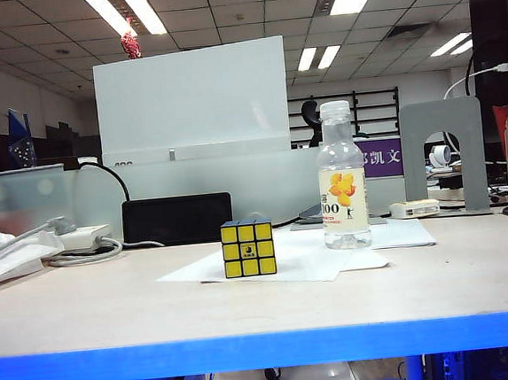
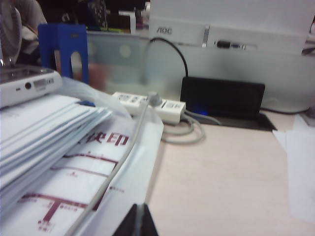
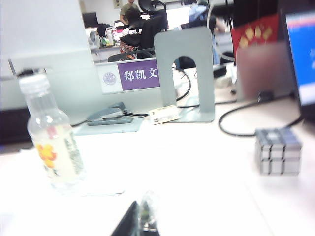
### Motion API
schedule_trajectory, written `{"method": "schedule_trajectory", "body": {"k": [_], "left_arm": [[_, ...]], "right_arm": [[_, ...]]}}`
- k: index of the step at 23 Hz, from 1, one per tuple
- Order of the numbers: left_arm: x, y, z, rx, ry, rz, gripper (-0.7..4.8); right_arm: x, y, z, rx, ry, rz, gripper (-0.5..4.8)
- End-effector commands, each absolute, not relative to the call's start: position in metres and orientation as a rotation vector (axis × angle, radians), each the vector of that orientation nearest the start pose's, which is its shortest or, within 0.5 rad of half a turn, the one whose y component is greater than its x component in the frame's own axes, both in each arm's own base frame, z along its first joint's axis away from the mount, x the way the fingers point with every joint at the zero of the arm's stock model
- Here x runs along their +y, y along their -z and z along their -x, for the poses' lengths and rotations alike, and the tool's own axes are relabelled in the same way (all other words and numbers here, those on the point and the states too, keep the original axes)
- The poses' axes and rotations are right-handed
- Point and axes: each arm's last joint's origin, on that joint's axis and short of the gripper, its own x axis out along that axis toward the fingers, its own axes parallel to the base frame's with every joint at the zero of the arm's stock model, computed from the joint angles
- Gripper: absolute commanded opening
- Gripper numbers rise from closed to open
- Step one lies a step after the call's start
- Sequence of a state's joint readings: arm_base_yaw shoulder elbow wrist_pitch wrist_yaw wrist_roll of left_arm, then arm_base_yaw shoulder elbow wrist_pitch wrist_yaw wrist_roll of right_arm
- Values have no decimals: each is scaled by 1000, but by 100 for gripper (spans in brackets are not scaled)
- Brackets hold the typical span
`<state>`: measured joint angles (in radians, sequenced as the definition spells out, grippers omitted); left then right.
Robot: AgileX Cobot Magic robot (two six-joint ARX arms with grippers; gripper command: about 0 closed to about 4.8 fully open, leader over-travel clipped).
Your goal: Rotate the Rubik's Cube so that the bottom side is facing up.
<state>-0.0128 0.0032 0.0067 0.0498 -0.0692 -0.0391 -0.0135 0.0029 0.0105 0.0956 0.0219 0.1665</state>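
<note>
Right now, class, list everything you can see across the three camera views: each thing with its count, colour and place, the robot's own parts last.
Rubik's Cube: one, yellow face toward the camera, on white paper, table centre.
Bottle: one, clear with yellow label, upright, right of the cube.
White paper: several sheets, under cube and bottle.
Black box: one, behind the cube.
Power strip: one, white, rear left.
Paper stack: one, white, far left.
Grey bookend: one, rear right.
Silver cube: one, far right.
Left gripper: shut, dark, over the left side.
Right gripper: shut, near the bottle.
</note>
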Motion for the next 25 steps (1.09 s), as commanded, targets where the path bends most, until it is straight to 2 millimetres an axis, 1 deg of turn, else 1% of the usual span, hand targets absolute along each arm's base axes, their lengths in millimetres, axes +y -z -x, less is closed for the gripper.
{"method": "schedule_trajectory", "body": {"k": [1, 4, 8, 11, 15, 18, 19, 20, 22, 23, 25], "left_arm": [[1, -173, -97, -81, -48, 49, -5], [1, -172, -97, -72, -48, 73, -5], [1, -172, -97, -66, -49, 93, -5], [0, -172, -97, -65, -39, 94, -4], [-3, -172, -97, -60, 70, 105, -3], [-4, -172, -97, -60, 115, 139, 0], [-4, -173, -97, -64, 124, 161, 10], [-5, -173, -97, -68, 138, 180, 47], [-5, -175, -96, -83, 168, 207, 141], [-6, -177, -96, -96, 190, 217, 163], [-7, -180, -95, -111, 216, 221, 163]], "right_arm": [[-2, -175, -97, -90, 19, -245, -5], [-2, -170, -97, -46, 32, -288, -6], [-2, -167, -97, -11, 43, -292, -6], [-1, -166, -97, 3, 16, -307, -6], [0, -165, -97, 19, -32, -324, -6], [1, -165, -97, 21, -46, -334, -6], [1, -165, -97, 22, -55, -347, -6], [1, -165, -97, 24, -64, -357, -6], [2, -166, -97, 25, -94, -383, -6], [2, -167, -97, 23, -106, -395, -6], [3, -169, -97, 9, -131, -400, -6]]}}
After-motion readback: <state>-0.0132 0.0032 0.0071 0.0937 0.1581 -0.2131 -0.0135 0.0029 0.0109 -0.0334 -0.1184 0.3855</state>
